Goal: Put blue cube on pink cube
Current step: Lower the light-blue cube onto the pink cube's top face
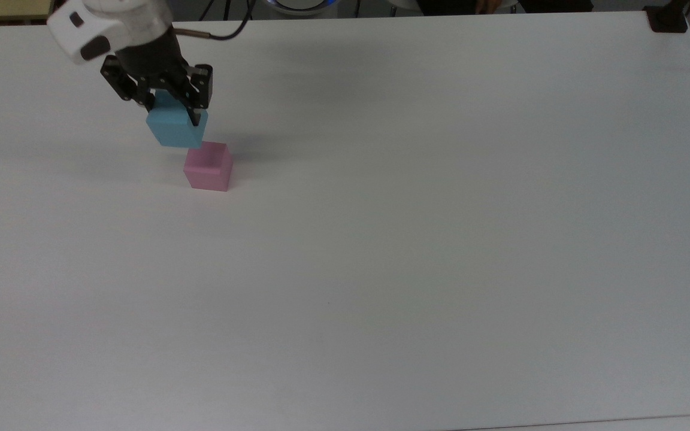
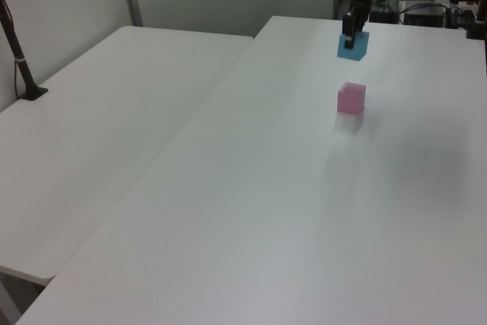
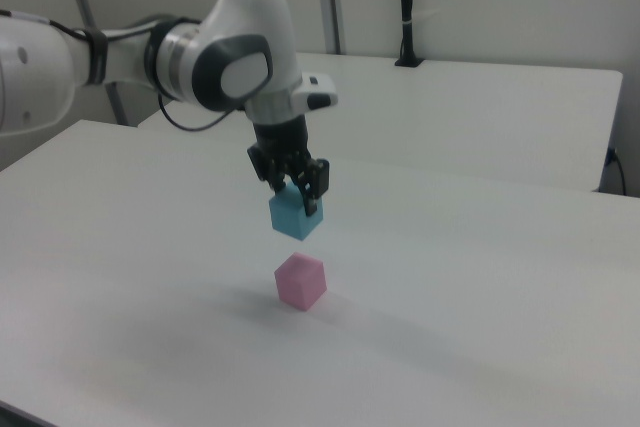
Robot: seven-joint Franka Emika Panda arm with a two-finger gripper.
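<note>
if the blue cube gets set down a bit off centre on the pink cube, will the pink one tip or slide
The pink cube sits flat on the table on a wide face, so tipping seems unlikely. It looks small, matte and probably light, so a sideways nudge from the blue cube in the gripper could slide it.

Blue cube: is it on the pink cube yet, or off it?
Off. The gripper holds the blue cube in the air; the right view shows a clear gap above the pink cube.

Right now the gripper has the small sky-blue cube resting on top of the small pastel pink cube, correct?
Not quite. The gripper holds the small sky-blue cube in the air above the small pastel pink cube, with a clear gap between them, as the right view shows. It is not resting on it yet.
</note>
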